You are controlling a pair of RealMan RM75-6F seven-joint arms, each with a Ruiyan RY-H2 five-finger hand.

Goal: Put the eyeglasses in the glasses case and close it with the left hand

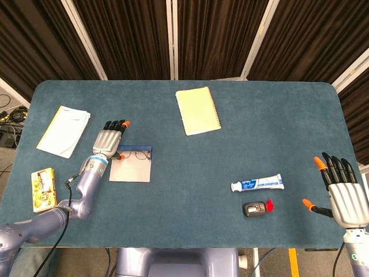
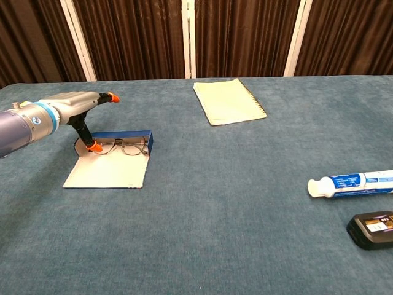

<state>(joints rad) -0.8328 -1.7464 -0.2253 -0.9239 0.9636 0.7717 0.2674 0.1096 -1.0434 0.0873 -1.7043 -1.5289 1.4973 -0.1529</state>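
A: What carries everything?
B: A blue tabletop (image 1: 190,190), with dark curtains behind it.

A: And the biggest things on it?
B: A yellow notebook (image 1: 198,111) at the far middle, a stack of white papers (image 1: 64,130) at far left, and the glasses case (image 2: 107,170) lying open, its pale flap flat toward the near edge and its blue wall upright at the back.

A: The hands?
B: The left hand (image 1: 108,141) hovers over the case's left end, fingers (image 1: 117,124) stretched out forward, thumb pointing down to the left end of the eyeglasses. It does not grip them. The right hand (image 1: 345,193) is at the near right edge, well apart, fingers spread, holding nothing.

A: Smaller things?
B: The eyeglasses (image 2: 121,146) sit in the open case against the blue wall. A toothpaste tube (image 1: 257,184) lies right of centre, a small black device (image 1: 252,209) just near it, and a yellow packet (image 1: 42,188) at the near left.
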